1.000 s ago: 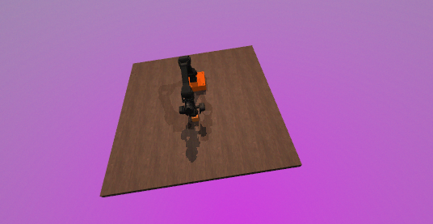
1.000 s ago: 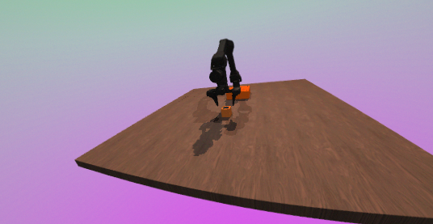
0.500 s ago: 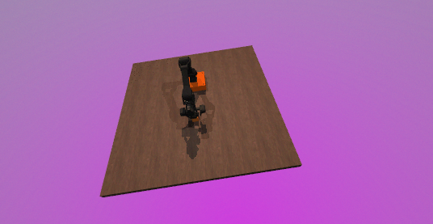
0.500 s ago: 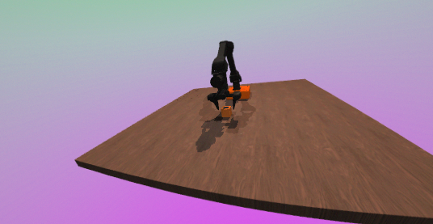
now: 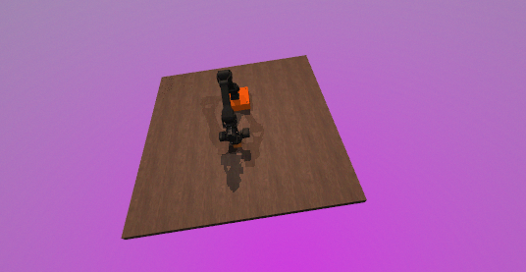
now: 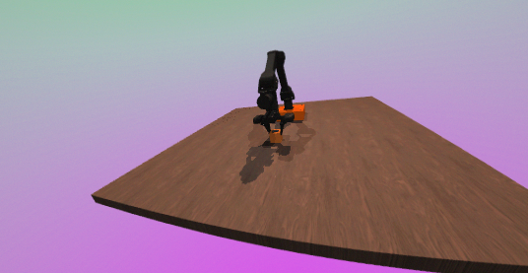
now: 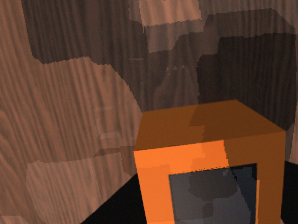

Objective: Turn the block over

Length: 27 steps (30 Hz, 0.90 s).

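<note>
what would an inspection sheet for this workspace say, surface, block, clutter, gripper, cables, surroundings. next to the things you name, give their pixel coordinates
surface: brown wood-grain table top [image 5: 304,162] [image 6: 369,172] [image 7: 30,100], shadows across it
job's things: one orange block [image 5: 237,145] [image 6: 276,138] [image 7: 200,125], dark square marking [image 7: 210,200] facing up, so not turned over
clutter: nothing seen
gripper: black gripper [image 5: 236,145] [image 6: 276,132] [image 7: 204,175] pointing down, a finger on either side of the block; cannot tell if it grips
arm mount: orange base [image 5: 245,106] [image 6: 299,116] on the table top
cables: nothing seen
surroundings: plain violet backdrop, greenish high in the exterior view
</note>
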Motion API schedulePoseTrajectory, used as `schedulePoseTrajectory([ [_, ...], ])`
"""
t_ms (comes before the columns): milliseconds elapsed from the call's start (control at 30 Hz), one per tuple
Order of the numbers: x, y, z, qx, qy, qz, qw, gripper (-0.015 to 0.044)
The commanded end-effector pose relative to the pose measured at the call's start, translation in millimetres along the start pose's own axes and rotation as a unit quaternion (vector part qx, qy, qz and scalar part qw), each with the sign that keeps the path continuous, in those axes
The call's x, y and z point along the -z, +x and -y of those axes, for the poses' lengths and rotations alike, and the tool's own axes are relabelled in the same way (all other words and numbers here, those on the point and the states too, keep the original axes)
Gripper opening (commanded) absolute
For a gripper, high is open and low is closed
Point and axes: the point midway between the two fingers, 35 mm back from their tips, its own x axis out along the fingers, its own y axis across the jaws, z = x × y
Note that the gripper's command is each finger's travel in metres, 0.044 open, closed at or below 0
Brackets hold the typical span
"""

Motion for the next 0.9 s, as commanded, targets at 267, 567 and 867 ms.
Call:
schedulePoseTrajectory([
  [267, 0, 1, 0, -0.001, 0.0, 0.0, 1.0, 0.0163],
  [567, -1, -10, 0, -0.001, 0.0, 0.001, 1.0, 0.0044],
  [867, -1, -29, 0, -0.001, 0.0, 0.005, 1.0, 0.0],
])
